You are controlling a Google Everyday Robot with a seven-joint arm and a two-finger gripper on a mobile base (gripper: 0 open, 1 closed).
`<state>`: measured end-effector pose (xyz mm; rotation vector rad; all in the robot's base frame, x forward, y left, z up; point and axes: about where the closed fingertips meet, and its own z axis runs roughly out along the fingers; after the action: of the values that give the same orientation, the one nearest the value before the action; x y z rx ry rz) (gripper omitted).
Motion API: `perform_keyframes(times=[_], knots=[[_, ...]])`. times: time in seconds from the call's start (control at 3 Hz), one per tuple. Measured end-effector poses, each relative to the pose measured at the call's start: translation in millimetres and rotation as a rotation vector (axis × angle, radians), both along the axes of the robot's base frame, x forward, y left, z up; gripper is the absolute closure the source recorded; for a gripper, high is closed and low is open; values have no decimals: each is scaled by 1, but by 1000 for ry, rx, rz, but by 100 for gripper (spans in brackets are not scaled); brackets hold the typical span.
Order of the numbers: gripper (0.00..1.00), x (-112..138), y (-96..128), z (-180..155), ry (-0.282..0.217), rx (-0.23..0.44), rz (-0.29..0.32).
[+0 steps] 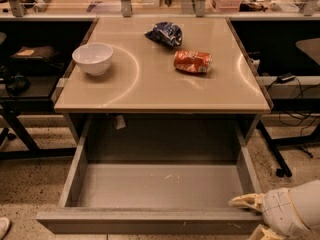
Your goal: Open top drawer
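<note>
The top drawer (150, 186) stood pulled far out beneath the tan table (165, 91). Its front right corner lay between the spread fingers (247, 201) of the gripper (244, 216), which clasped nothing. A white bowl (93, 58), a blue bag (165, 34) and an orange can (192, 61) lay on top, above a speckled floor (30, 184).

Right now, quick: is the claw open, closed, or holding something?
Claw: at the front right corner of the pulled-out top drawer; it is open and holding nothing.
</note>
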<state>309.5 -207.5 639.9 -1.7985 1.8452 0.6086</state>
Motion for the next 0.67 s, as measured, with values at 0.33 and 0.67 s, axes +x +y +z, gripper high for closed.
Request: perform_keyframes(times=[0.33,0.67], knots=[[8,0,0,0,0,0,0],[0,0,0,0,0,0,0]])
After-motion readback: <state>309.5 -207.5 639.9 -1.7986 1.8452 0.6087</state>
